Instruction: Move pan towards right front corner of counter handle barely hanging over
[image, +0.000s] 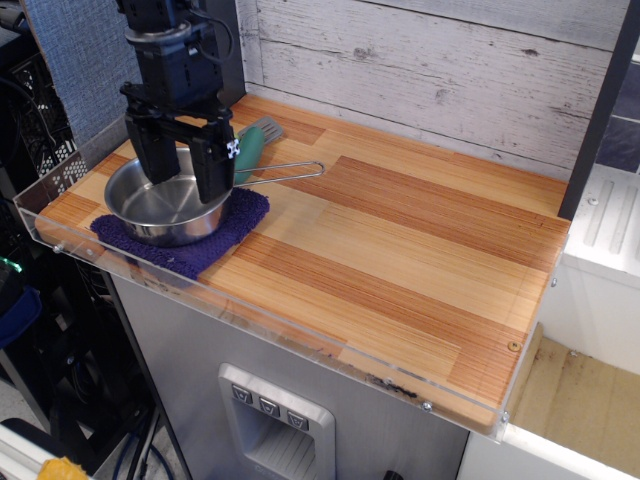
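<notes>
The shiny steel pan (160, 215) sits on a purple cloth (190, 250) at the front left of the wooden counter (400, 260). Its thin wire handle (285, 173) points right, lying over the wood. My black gripper (185, 185) hangs over the pan with its two fingers spread apart, one finger inside the bowl and the other over the pan's right rim near the handle's root. The jaws are open and hold nothing.
A green-handled spatula (252, 143) lies behind the pan, partly hidden by the gripper. A clear acrylic rim (300, 345) edges the counter's front and left side. A white plank wall (420, 70) stands behind. A dark post (600, 110) stands at the right rear.
</notes>
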